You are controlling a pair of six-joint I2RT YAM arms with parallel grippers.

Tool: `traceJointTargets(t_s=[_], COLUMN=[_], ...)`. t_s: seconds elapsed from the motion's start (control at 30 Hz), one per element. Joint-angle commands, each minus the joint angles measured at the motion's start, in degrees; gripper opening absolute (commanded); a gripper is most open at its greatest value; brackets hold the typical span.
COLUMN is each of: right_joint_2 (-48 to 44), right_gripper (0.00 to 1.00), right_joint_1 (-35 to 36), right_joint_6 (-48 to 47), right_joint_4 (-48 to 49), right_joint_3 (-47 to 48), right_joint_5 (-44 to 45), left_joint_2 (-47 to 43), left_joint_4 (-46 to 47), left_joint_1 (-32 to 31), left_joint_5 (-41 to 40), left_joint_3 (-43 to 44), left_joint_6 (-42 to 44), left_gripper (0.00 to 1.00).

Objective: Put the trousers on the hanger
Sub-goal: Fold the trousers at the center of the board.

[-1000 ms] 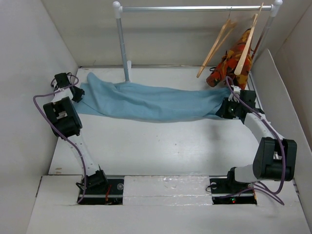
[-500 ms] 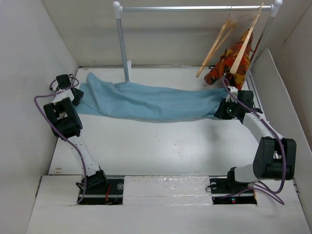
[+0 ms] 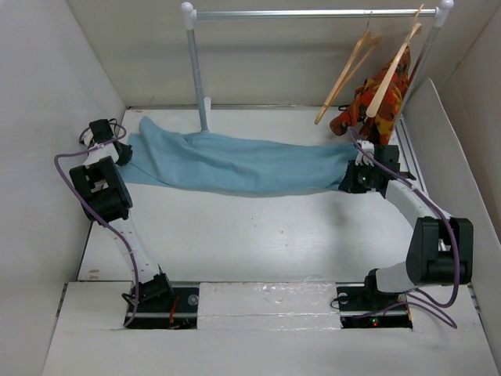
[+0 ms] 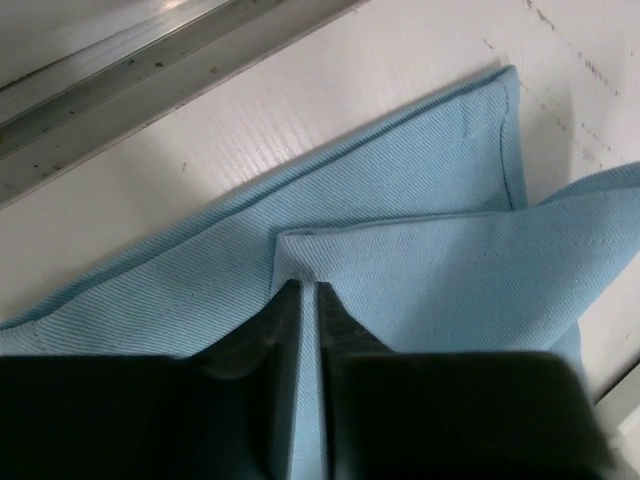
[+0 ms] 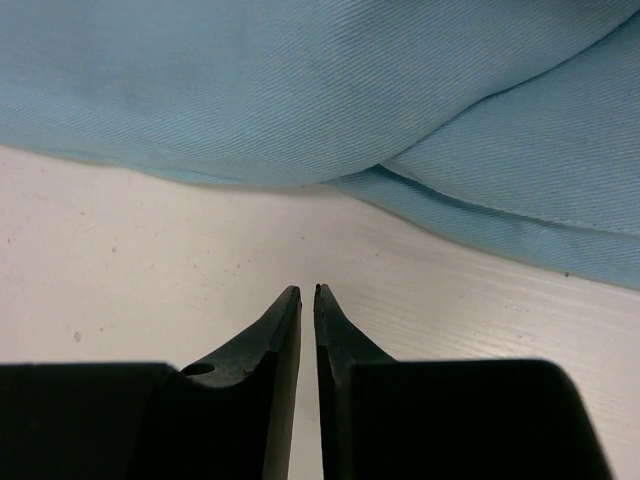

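Observation:
The light-blue trousers (image 3: 243,164) lie stretched flat across the far half of the table. My left gripper (image 3: 125,154) sits at their left end. In the left wrist view its jaws (image 4: 302,288) are shut on a folded edge of the trousers (image 4: 420,200), with blue cloth filling the gap. My right gripper (image 3: 348,180) is at their right end. In the right wrist view it (image 5: 302,290) is shut and empty over bare table, just short of the trousers' edge (image 5: 300,90). The empty wooden hanger (image 3: 347,74) hangs tilted from the rail at the back right.
A metal rail (image 3: 313,12) spans the back on two posts; the left post (image 3: 197,78) stands just behind the trousers. A second wooden hanger (image 3: 389,74) carries an orange-red patterned garment (image 3: 374,98) just behind my right gripper. White walls close in both sides.
My right gripper has moved left along the table to the trousers' right end. The patterned garment and its hanger have swung slightly. The left arm has not moved.

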Motion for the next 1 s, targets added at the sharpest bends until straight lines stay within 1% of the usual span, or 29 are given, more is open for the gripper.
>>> traceJointTargets(t_s=[0.0, 0.03, 0.27, 0.3, 0.37, 0.43, 0.47, 0.5, 0.57, 0.67, 0.77, 0.8, 0.9, 0.97], right_joint_2=[-0.1, -0.2, 0.4, 0.5, 0.7, 0.9, 1.1, 1.1, 1.2, 1.2, 1.1, 1.1, 1.1, 1.2], right_gripper=[0.16, 0.16, 0.16, 0.16, 0.16, 0.16, 0.16, 0.16, 0.16, 0.16, 0.16, 0.16, 0.16, 0.16], right_joint_1=[0.9, 1.4, 2.0, 2.0, 2.0, 2.0, 2.0, 2.0, 2.0, 2.0, 2.5, 2.5, 3.6, 3.6], right_joint_6=[-1.6, -1.6, -2.2, -2.3, -2.8, -3.2, -3.4, -3.6, -3.7, -3.6, -3.7, -3.7, -3.4, -3.4], right_joint_4=[-0.2, -0.3, -0.1, -0.1, -0.5, -0.7, -0.7, -0.8, -0.8, -0.7, -0.9, -0.9, -0.9, -0.9], right_joint_3=[2.0, 1.7, 0.9, 1.0, 1.7, 2.3, 2.3, 2.4, 2.4, 2.3, 2.3, 2.3, 2.2, 2.2], right_joint_5=[-0.6, -0.6, -1.3, -1.4, -1.7, -1.9, -1.8, -1.9, -2.2, -2.4, -2.3, -2.3, -2.0, -1.8], left_joint_2=[-1.6, -1.7, -4.0, -4.2, -4.1, -3.7, -3.6, -3.3, -2.9, -2.6, -1.6, -1.5, -1.7, -1.8], left_joint_4=[2.3, 2.2, 2.4, 1.1, -1.1, -1.9, -2.8, -3.0, -3.0, -1.5, -1.3, -0.6, 0.1, 0.2], left_joint_1=[0.7, 0.7, 0.7, 0.7, 0.7, 0.7, 0.7, 0.7, 0.7, 0.7, 0.7, 0.7, 0.7, 0.7], left_joint_5=[1.8, 1.8, 0.5, -1.9, -3.6, -4.3, -4.8, -4.7, -4.6, -2.9, -1.4, -0.7, -0.5, -0.4], left_joint_3=[-0.2, -0.3, -2.1, -1.7, -0.9, -0.5, 0.1, 0.0, -0.3, -0.6, -0.2, -0.2, -0.3, -0.3], left_joint_6=[-0.6, -0.4, 1.0, 1.2, 0.9, 2.1, 2.1, 2.3, 2.4, 2.0, 1.1, 0.9, 0.6, 0.6], left_gripper=[0.03, 0.0, 0.0, 0.0, 0.0, 0.17, 0.23, 0.27, 0.27, 0.26, 0.18, 0.12, 0.0, 0.0])
